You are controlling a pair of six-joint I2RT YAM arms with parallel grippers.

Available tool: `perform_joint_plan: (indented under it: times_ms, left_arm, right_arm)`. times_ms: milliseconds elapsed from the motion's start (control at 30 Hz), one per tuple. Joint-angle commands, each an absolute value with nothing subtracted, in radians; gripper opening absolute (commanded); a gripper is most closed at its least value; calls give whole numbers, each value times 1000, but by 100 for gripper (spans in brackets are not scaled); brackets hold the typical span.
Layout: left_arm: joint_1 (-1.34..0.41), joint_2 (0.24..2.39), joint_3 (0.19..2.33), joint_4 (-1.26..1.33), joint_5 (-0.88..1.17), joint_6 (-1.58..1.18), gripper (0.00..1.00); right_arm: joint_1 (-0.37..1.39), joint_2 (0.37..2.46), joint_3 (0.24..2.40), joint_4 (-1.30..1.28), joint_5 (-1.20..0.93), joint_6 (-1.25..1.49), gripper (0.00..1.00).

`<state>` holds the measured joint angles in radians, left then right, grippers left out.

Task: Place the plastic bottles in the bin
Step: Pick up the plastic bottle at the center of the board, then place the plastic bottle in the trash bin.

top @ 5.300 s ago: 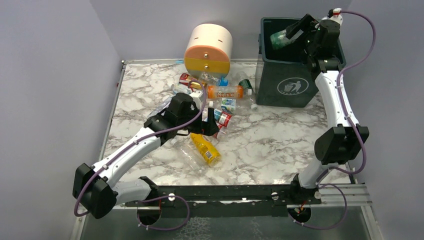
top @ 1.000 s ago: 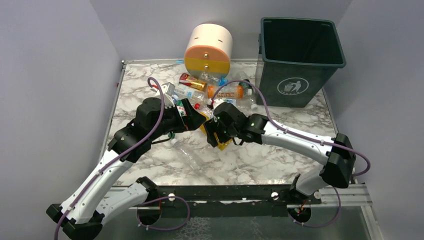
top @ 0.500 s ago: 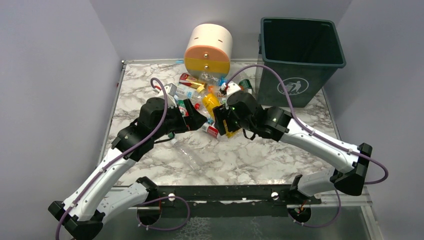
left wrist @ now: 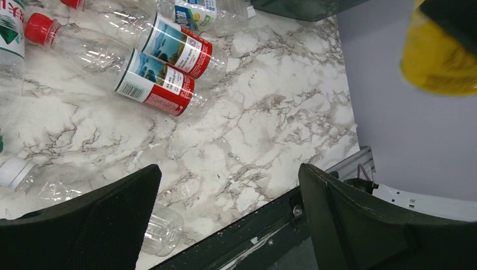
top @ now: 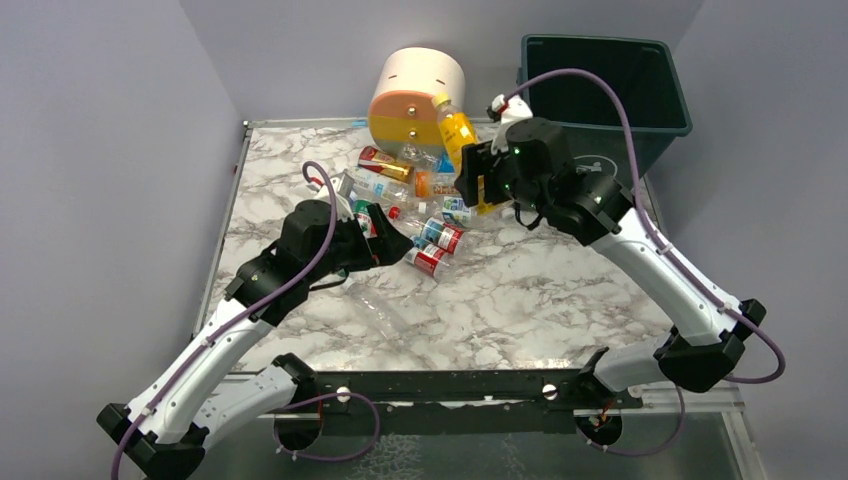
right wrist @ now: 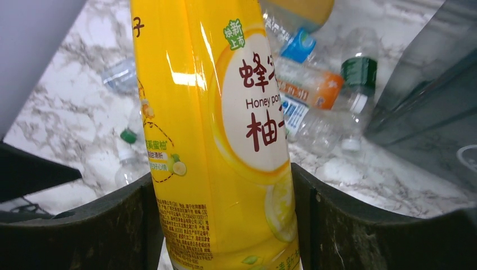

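My right pincer (top: 472, 178) grips a yellow plastic bottle (top: 457, 128), nine o'clock of the dark green square bin (top: 655, 95). My left pincer (left wrist: 228, 171) gapes wide.

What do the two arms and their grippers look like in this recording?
Both the left arm and right arm have white tubular links joined by chunky black joint housings. A purple cable loops along each one. The left gripper and right gripper have broad, matte black fingers with a finely textured surface.
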<state>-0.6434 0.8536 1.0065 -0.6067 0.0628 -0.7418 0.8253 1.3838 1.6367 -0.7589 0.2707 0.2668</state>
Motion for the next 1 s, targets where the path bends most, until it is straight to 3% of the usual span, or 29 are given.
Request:
perform_joint_plan:
  times_ms: [0, 500, 967]
  left_arm:
    - [-641, 839, 990, -577, 87, -752, 99]
    - [-641, 839, 971, -570, 102, -759, 99]
    - [-641, 844, 975, -566, 109, -761, 99]
  right_arm:
    - [762, 1425, 1748, -771, 222, 205, 73]
    - [415, 1608, 2066, -758, 43, 184, 73]
    - [95, 1686, 2114, -671, -222, 316, 73]
